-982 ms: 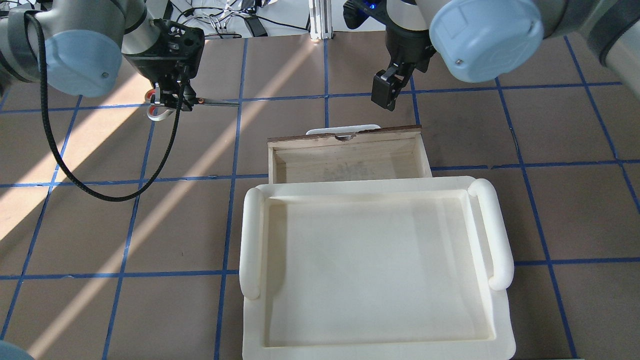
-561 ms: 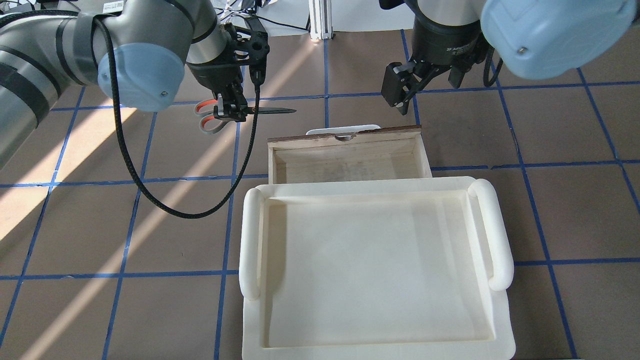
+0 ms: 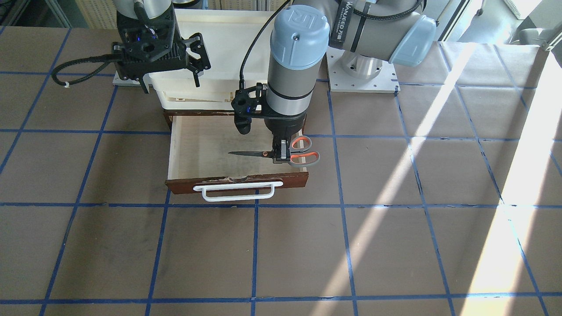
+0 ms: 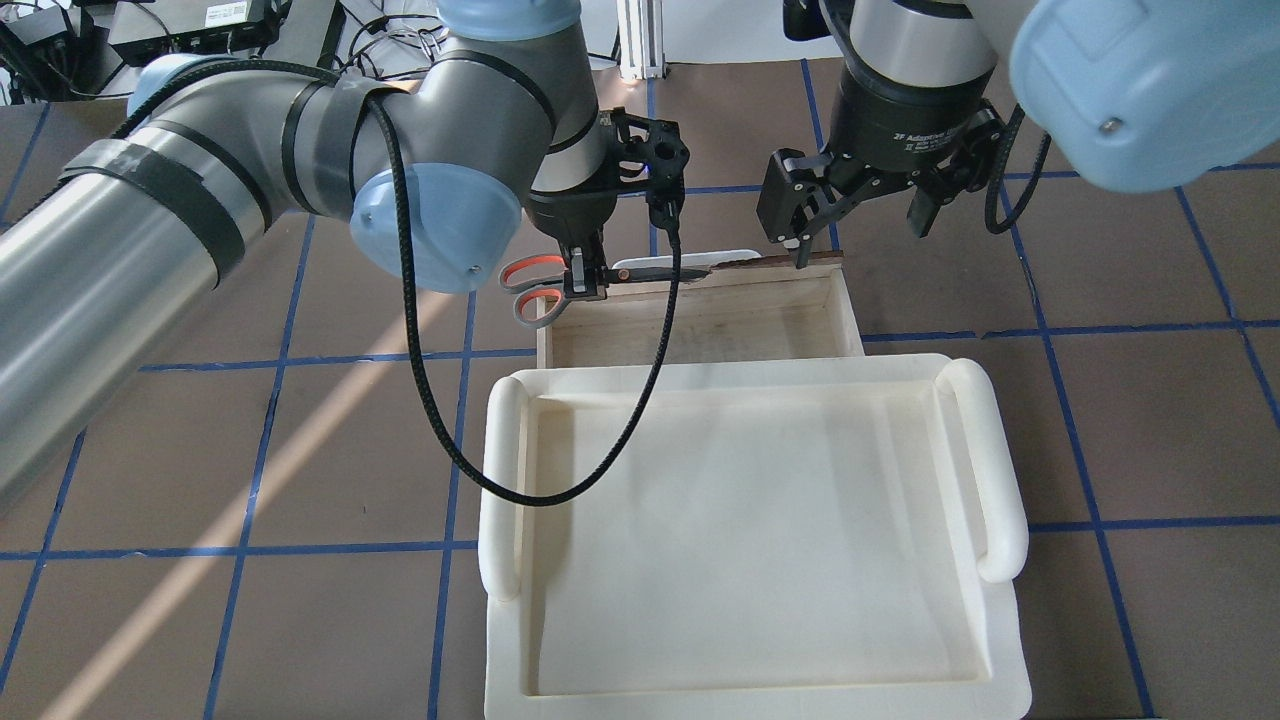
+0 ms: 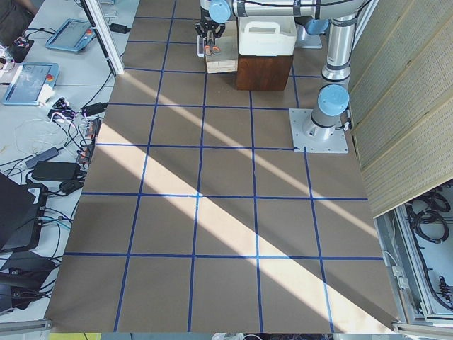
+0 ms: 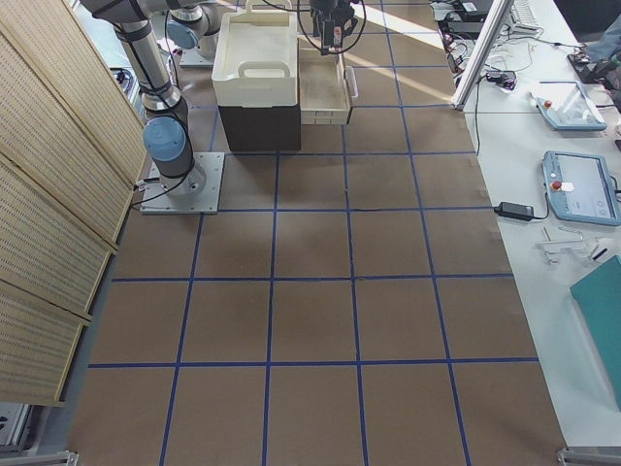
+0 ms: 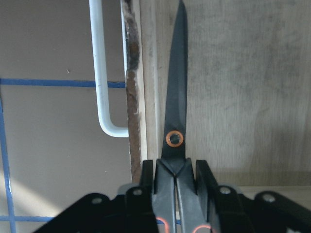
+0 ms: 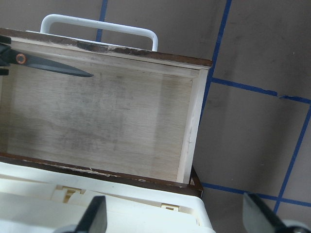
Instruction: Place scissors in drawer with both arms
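My left gripper [image 4: 586, 281] is shut on the scissors [image 4: 650, 270] just behind the pivot. It holds them level above the open drawer [image 4: 846, 312]. The thin blades run along the inside of the drawer's front wall [image 3: 184, 185], close to the white bar handle [image 3: 237, 190]. The grey and orange loops [image 3: 304, 152] hang over the drawer's side wall. The left wrist view shows the blades [image 7: 176, 97] over the pale plywood bottom [image 7: 243, 97]. My right gripper [image 4: 855, 225] is open and empty, above the drawer's other end. Its view shows the drawer [image 8: 97, 121] and the blade tip [image 8: 73, 70].
A cream plastic tray [image 4: 505, 480] sits on top of the dark cabinet [image 6: 257, 124], just behind the drawer. The brown table has a blue tape grid [image 3: 254, 245]. Bands of sunlight cross the table. Benches with devices stand along the table's long side, facing the drawer's front.
My left arm has swung right with the scissors, from the open table on the left to over the drawer. My right gripper has shifted slightly right and nearer the drawer.
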You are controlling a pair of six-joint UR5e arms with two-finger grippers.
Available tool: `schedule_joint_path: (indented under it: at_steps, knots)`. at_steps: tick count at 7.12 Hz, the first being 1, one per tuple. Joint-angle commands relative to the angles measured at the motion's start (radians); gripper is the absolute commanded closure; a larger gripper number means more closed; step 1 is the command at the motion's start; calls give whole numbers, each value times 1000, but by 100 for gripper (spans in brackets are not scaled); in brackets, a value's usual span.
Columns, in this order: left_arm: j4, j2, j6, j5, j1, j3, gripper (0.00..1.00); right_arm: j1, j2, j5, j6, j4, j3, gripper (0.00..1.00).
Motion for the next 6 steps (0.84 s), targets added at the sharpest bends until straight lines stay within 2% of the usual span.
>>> schedule_joint_path:
  at_steps: [1,3,6]
  knots:
    - [-2,-3,-29,-1,-44,-13,100,-27,-12,2,2,-35,22,0]
    - [-37,12,-55,-19,-53,-54,100,-73,-36,52,64,-64,22,0]
    - [-17,-9,-39,-24,-67,-56,100,-77,-42,51,117,-64,22,0]
